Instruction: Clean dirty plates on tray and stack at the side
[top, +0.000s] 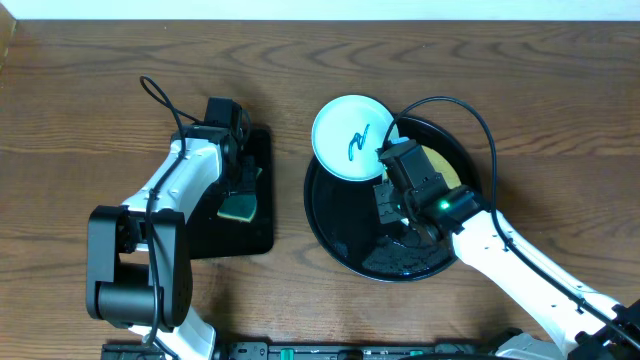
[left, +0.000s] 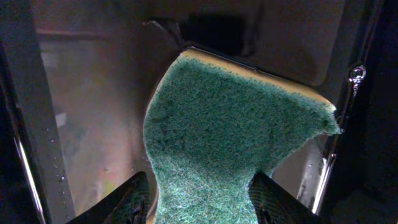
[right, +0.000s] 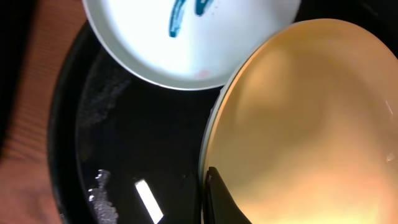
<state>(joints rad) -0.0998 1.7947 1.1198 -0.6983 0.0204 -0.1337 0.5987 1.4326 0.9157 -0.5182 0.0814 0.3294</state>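
A pale mint-white plate (top: 353, 137) (right: 186, 43) with a teal scribble rests on the upper-left rim of the round black tray (top: 340, 235) (right: 124, 137). A pale yellow plate (top: 442, 165) (right: 311, 124) is held up over the tray, mostly hidden under my right arm in the overhead view. My right gripper (top: 392, 165) (right: 211, 180) is shut on its left rim, one finger on top and the other hidden beneath. My left gripper (top: 240, 185) (left: 202, 193) holds a green sponge (top: 239, 208) (left: 236, 124), which is pinched narrow between the fingers.
The sponge and left gripper are over a smaller rectangular black tray (top: 255, 240) (left: 93, 112) to the left of the round one. Wet patches glint on the round tray's floor (right: 99, 186). Wooden table (top: 80, 120) surrounds both trays.
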